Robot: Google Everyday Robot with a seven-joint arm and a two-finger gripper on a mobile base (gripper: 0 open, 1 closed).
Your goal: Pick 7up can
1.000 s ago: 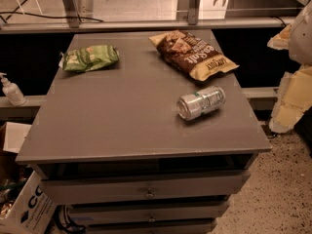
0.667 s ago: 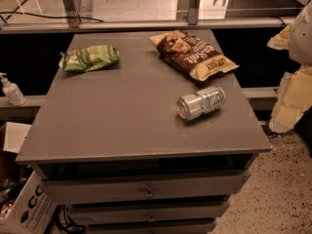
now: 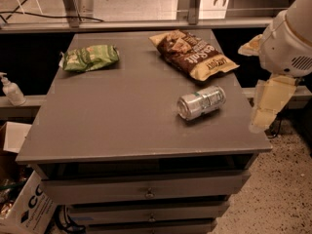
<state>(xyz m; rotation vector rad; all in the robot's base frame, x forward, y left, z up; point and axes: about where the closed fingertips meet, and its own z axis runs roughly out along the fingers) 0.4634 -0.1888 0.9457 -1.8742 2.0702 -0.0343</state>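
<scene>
The 7up can [image 3: 202,102] is a small silvery can with green markings. It lies on its side on the right part of the grey cabinet top [image 3: 112,121], just in front of the brown chip bag. My gripper [image 3: 267,104] hangs off the right edge of the cabinet, below the white arm housing [image 3: 291,38]. It is to the right of the can, apart from it, and holds nothing that I can see.
A brown and yellow chip bag [image 3: 194,53] lies at the back right. A green crinkly snack bag [image 3: 90,57] lies at the back left. Drawers [image 3: 146,191] sit below the top. A white pump bottle [image 3: 10,89] stands on a ledge at the left. A cardboard box [image 3: 24,208] is on the floor.
</scene>
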